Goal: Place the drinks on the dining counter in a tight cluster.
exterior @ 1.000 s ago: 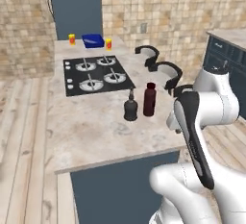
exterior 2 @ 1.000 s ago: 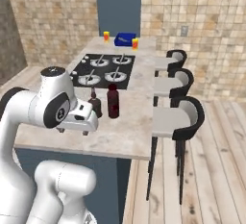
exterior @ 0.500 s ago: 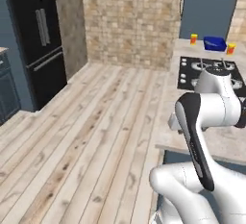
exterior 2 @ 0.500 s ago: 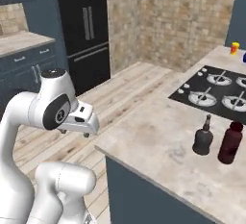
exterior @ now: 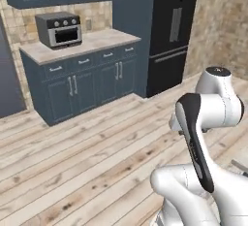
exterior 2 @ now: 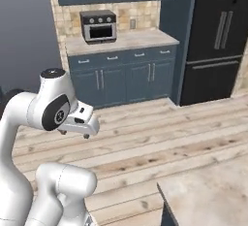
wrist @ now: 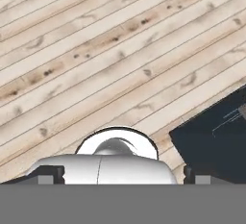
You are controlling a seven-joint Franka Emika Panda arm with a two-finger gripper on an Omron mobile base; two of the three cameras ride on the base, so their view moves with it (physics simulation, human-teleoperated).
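Note:
The drinks are out of view. A beige marble-look corner of the dining counter [exterior 2: 213, 186] shows at the lower right of the right base view, with bare top. My gripper [exterior 2: 75, 134] hangs from the folded arm, over the wooden floor and to the left of that corner. In the hand view the gripper [wrist: 123, 177] is open, its two dark fingertips [wrist: 45, 177] far apart with nothing between them, and it looks down on floor planks.
Dark blue base cabinets [exterior: 85, 82] with a marble top and a toaster oven [exterior 2: 99, 26] line the far wall. A black fridge [exterior 2: 218, 36] stands to their right. Wooden floor [exterior: 72, 171] lies between. A dark blue panel [wrist: 216, 146] sits at the hand view's right.
The whole picture has swung as the base turned: the cooktop and bottles slid out to the right, and cabinets and fridge came in. The gripper stays open.

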